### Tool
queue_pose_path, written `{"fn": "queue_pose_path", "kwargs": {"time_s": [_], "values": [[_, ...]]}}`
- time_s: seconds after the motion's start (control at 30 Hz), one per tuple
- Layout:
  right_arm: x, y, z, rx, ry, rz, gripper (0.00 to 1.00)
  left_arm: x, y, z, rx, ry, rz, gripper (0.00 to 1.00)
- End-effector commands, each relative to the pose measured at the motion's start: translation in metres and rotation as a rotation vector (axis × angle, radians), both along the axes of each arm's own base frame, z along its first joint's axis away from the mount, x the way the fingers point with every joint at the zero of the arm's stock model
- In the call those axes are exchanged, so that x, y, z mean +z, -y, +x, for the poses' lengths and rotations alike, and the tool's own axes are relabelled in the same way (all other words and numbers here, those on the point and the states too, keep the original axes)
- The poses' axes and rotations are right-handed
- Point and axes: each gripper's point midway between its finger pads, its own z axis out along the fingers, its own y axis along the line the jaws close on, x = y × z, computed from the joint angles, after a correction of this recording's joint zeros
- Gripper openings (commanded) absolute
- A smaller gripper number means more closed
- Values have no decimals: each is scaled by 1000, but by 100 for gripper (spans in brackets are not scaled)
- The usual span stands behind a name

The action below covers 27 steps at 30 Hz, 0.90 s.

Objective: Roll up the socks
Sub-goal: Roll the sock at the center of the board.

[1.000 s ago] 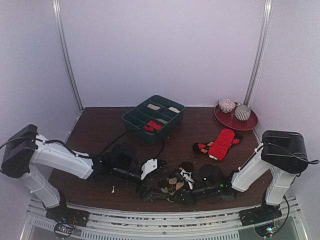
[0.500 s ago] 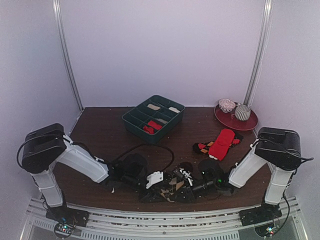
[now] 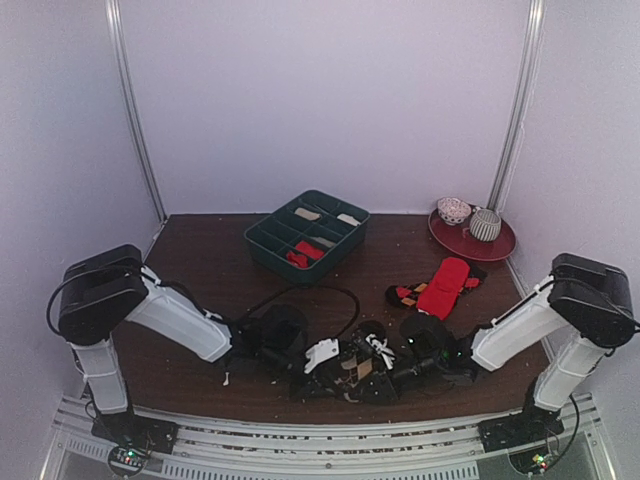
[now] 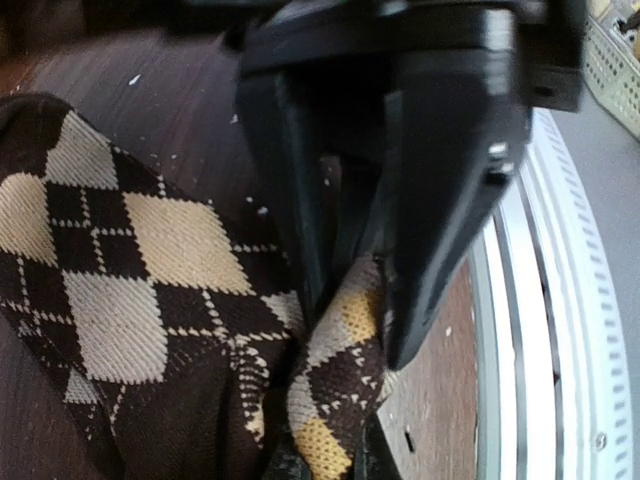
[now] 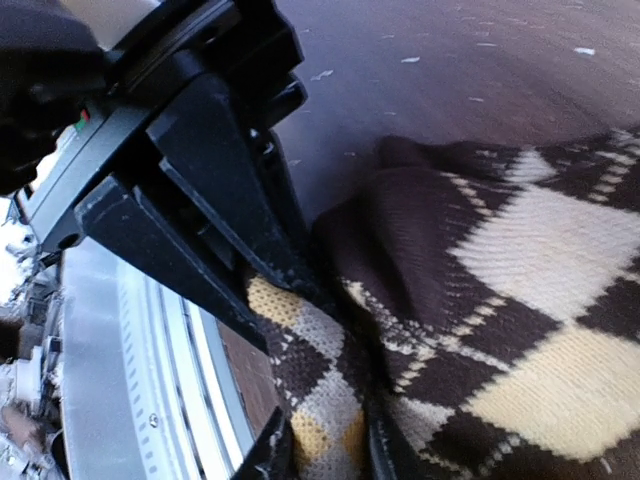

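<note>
Top external, to start: shows the argyle socks (image 3: 352,372) bunched dark brown and tan on the table (image 3: 190,270), close to its near edge, about the middle. Puts the left pincer (image 3: 335,365) at the heap's left side and the right pincer (image 3: 388,370) at its right, both low over the wood. Farther back, finds a green divided tray (image 3: 268,255) with something red (image 3: 305,252) in one near compartment. Also finds a red plate (image 3: 495,247) at the right rear carrying two rolled bundles (image 3: 454,210), and a flat red sock (image 3: 443,287) lying over a darker one between plate and heap, apart from both.

Left wrist: catches the left pincer (image 4: 355,315) clenched on a raised fold of the argyle socks (image 4: 150,260), fingers (image 4: 450,180) nearly meeting, fabric nipped between them just above the table, beside the pale rail (image 4: 540,330).

Right wrist: has an edge of the argyle socks (image 5: 520,300) lying between the fingers (image 5: 220,190) of the right pincer (image 5: 290,320); cannot tell whether nipped or let go.
</note>
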Motion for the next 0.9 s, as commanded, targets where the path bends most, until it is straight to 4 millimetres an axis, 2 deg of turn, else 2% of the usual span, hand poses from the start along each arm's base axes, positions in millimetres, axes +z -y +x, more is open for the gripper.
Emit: {"fn": "queue_pose_path", "kwargs": {"time_s": [0.0, 0.13, 0.23, 0.3, 0.43, 0.63, 0.87], "values": [[-7, 43, 3, -80, 113, -208, 26, -61, -45, -4, 160, -254, 299, 0], [40, 44, 13, -99, 450, -166, 39, -60, -58, -9, 202, -444, 298, 0], [56, 37, -1, -32, 690, -156, 42, -67, -63, -11, 207, -511, 340, 0], [56, 32, -6, 14, 815, -184, 46, -68, -61, -10, 205, -521, 355, 0], [50, 20, -1, 52, 985, -264, 49, -75, -60, -11, 194, -546, 382, 0], [39, 1, 6, 116, 1121, -305, 51, -78, -61, -14, 189, -562, 390, 0], [39, -15, 5, 154, 1173, -284, 51, -82, -68, -17, 187, -558, 416, 0]]}}
